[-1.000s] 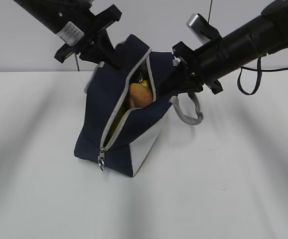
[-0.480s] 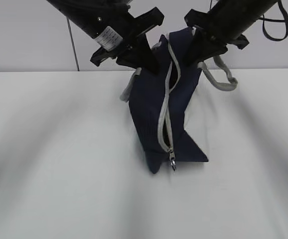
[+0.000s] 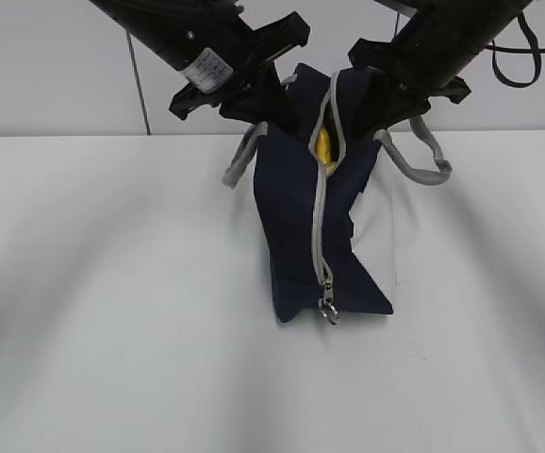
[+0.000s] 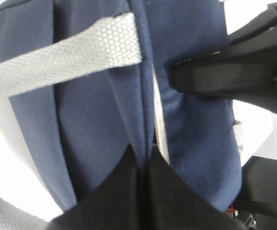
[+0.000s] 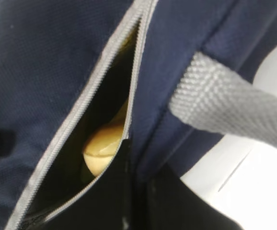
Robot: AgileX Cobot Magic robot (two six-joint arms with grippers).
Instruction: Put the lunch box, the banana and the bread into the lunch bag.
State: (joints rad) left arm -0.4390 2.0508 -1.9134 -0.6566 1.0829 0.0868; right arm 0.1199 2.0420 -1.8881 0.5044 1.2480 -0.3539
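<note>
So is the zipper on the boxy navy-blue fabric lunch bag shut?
No: the lunch bag's zipper gapes near the top, showing something yellow inside.

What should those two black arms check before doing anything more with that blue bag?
1. Left pincer shut on the lunch bag: ok.
2. Right pincer shut on the bag's other top edge: ok.
3. Bag's bottom on the table: ok.
4. Zipper closed: not ok, open at the top, yellow showing inside.
5. Bread inside: ok.
6. Lunch box inside: cannot tell.
</note>
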